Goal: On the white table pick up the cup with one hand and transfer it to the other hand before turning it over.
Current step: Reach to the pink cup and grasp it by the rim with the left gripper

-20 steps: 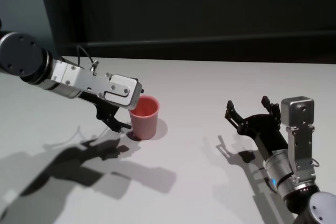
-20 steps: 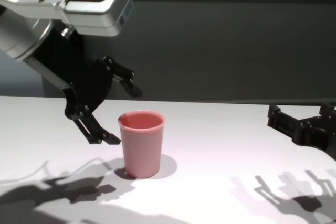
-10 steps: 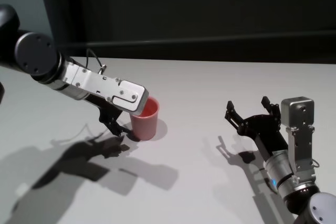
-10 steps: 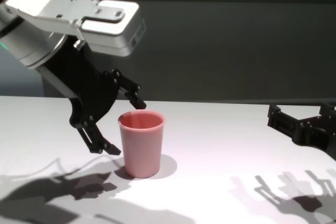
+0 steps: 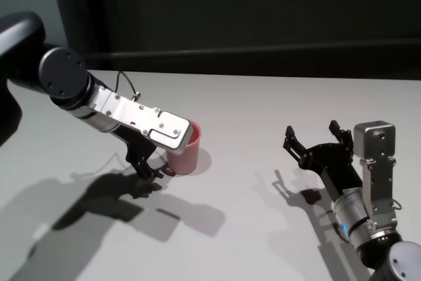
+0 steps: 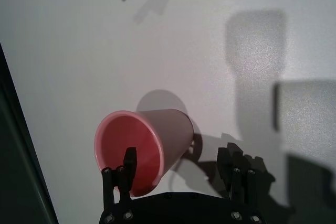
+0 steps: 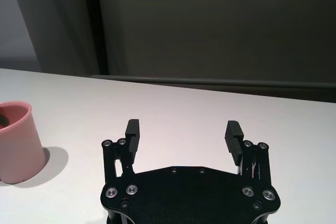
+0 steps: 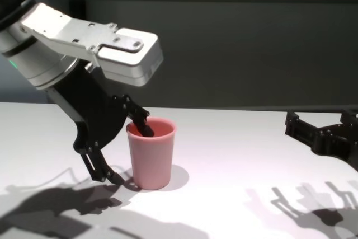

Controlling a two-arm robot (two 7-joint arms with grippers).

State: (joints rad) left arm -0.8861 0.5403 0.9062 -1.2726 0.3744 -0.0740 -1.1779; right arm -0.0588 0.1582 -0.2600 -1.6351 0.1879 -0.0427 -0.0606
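Note:
The pink cup (image 5: 188,156) stands upright on the white table (image 5: 263,103), left of centre. My left gripper (image 5: 155,162), on the green-lit wrist, is open and straddles the cup's left wall. One finger (image 8: 144,127) dips inside the cup (image 8: 151,158) and the other finger (image 8: 102,169) hangs outside near the table. The left wrist view shows a finger (image 6: 128,167) over the cup's mouth (image 6: 137,148). My right gripper (image 5: 310,132), on the blue-lit wrist, is open and empty, low over the table to the right. The cup (image 7: 16,142) also shows in the right wrist view.
A dark wall (image 5: 263,11) runs along the table's far edge. Bare tabletop (image 8: 235,166) lies between the cup and my right gripper (image 8: 320,120). Arm shadows fall on the table in front of the cup.
My left gripper has moved down onto the cup; one finger now sits inside the rim and the other beside the wall. The cup and right arm have not moved.

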